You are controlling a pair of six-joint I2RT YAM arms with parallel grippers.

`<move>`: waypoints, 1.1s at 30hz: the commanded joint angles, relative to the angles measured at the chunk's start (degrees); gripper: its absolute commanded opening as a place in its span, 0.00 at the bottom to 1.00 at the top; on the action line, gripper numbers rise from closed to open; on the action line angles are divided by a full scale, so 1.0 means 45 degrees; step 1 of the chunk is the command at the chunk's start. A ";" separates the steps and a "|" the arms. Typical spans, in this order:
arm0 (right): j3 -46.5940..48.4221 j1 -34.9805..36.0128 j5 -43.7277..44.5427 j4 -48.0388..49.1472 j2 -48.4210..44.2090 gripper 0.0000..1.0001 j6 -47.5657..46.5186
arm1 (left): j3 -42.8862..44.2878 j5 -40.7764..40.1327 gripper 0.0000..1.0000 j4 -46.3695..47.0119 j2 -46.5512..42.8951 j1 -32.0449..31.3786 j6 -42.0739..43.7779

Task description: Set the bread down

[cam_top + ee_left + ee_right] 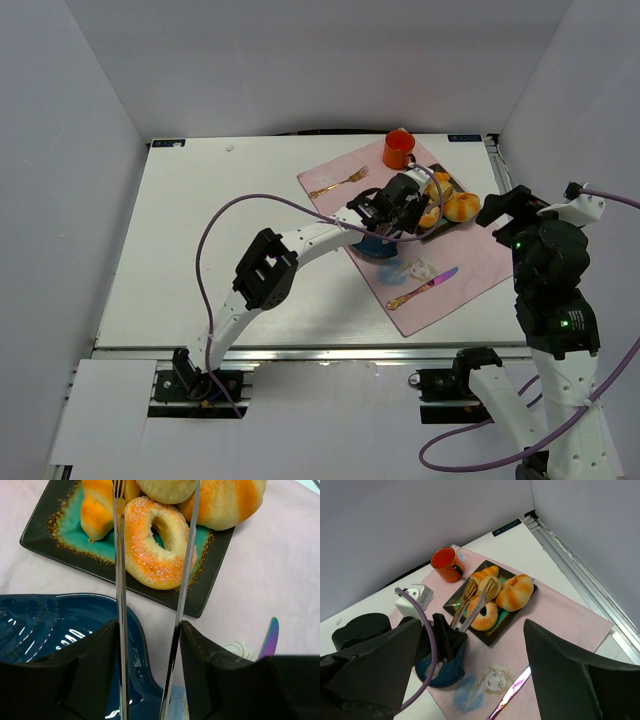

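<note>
From the lower left of the top view the left arm [290, 250] arcs up and to the right; it ends with the left gripper [402, 205] over the left part of the plate [445, 228] on the pink mat [480, 265]; the right arm [552, 285] stands folded upright at the right edge, with the right gripper [505, 206] just right of the plate in the frame; the pastries are half hidden under the left gripper.

Up close in the left wrist view, the black fingers [90, 675] press on the two arms of metal tongs [120, 580]; these run up the frame over the bagel [155, 545]; the bread [167, 487] lies at the top edge between the tong tips, the right tip at its side and the left tip just beside it; I cannot tell whether they pinch it; a blue bowl [45, 630] fills the lower left.

Only the right wrist view shows the whole plate; the bread lies in its middle between the croissant [484, 574], the bagel and a striped roll [516, 592], with a tong tip on either side; a mug [445, 564] stands above and to the left; the right gripper's fingers [375, 665] stand wide apart with nothing held between them.
</note>
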 commanded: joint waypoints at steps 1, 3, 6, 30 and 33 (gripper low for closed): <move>-0.0081 0.0022 -0.0033 0.0607 -0.0024 0.89 -0.0117 | 0.0712 0.0168 0.59 0.0185 -0.0202 -0.0026 0.0017; -0.0100 0.0022 -0.0053 0.0608 -0.0043 0.89 -0.0116 | 0.0713 0.0188 0.52 0.0126 -0.0182 -0.0027 -0.0003; -0.0120 0.0042 -0.0091 0.0608 -0.0024 0.89 -0.0097 | 0.0693 0.0188 0.44 0.0029 -0.0299 -0.0027 -0.0023; -0.1037 0.0022 -0.0754 0.0529 -0.0688 0.89 -0.0467 | -0.0712 -0.1979 0.33 -0.1298 -0.4731 -0.0144 -0.0530; -0.1057 0.0041 -0.1224 0.0315 -0.0396 0.89 -0.0663 | -0.1375 -0.2409 0.32 -0.2021 -0.5493 -0.0144 -0.0686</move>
